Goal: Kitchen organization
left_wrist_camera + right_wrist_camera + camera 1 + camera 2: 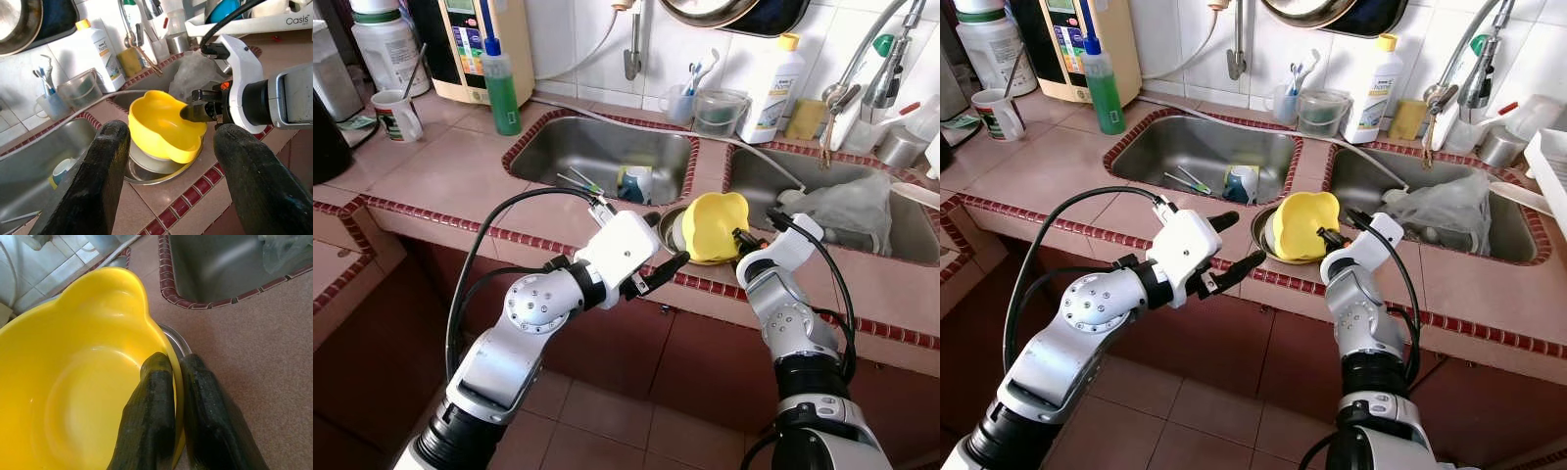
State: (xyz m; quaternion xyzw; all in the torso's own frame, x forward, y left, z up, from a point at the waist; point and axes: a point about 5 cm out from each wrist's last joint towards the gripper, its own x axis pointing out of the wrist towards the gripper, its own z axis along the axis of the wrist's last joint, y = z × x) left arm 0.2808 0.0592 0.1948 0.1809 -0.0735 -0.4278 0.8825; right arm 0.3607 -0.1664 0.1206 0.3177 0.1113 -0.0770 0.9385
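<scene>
Between the sinks, right pincer [1324, 236] clamped on yellow bowl [1301, 224] rim, seemingly lifted, left pincer [1236, 241] open beside.

The yellow bowl [716, 225], glossy plastic with a wavy lobed rim, tilts over a shallow steel dish [156, 171] on the table between the two sinks; my right fingers [156, 421] pinch its rim, one inside, one outside

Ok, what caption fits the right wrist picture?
Right end effector pinches the yellow bowl rim above a metal dish.
</scene>
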